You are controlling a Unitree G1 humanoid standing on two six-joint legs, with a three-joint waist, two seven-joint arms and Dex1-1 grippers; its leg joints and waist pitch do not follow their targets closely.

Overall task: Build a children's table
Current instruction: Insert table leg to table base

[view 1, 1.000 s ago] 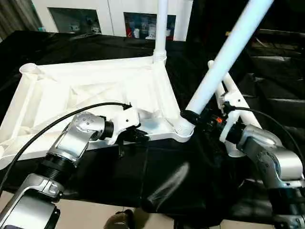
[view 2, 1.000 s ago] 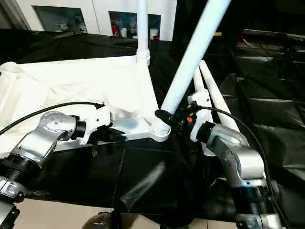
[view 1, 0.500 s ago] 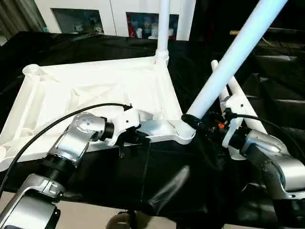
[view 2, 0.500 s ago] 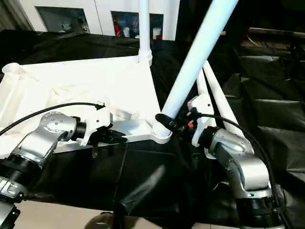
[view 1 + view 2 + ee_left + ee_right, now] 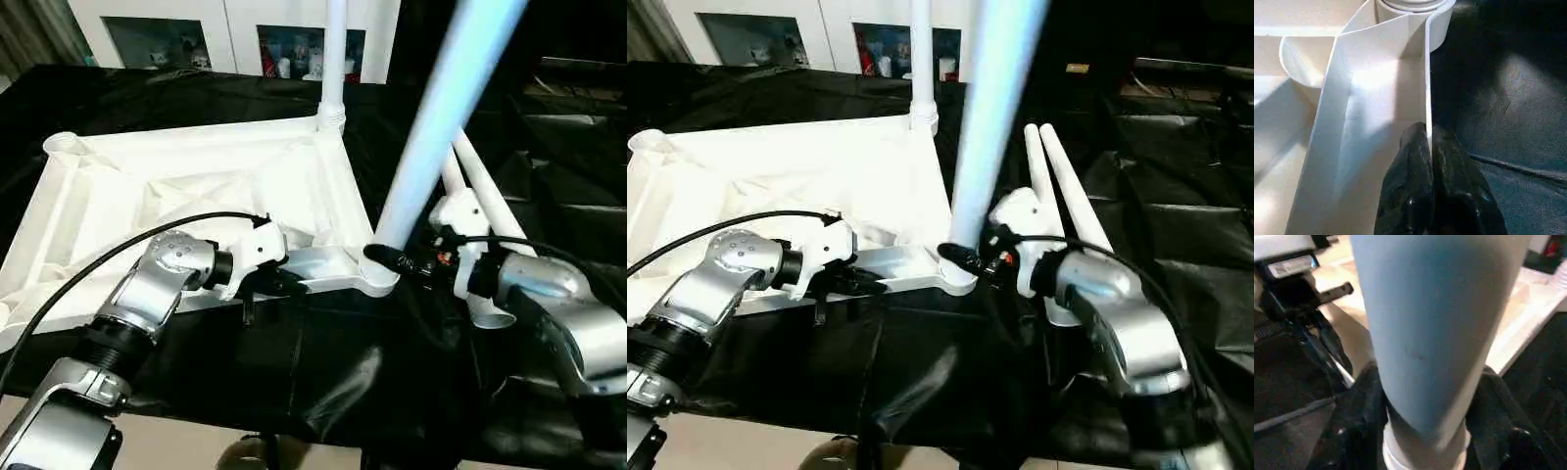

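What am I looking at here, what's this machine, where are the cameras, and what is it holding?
This is a humanoid robot with two silver arms, putting together a children's table. Two pictures come from cameras in its head, looking down over its forearms; the other two come from cameras on its wrists.

The white tabletop lies upside down on a black cloth. One leg stands upright in the far corner socket. Two spare legs lie on the cloth beside the robot's right arm.

The left gripper is shut, pinching the thin near edge wall of the tabletop. The right gripper is closed around another leg near its lower end, at the near corner socket.
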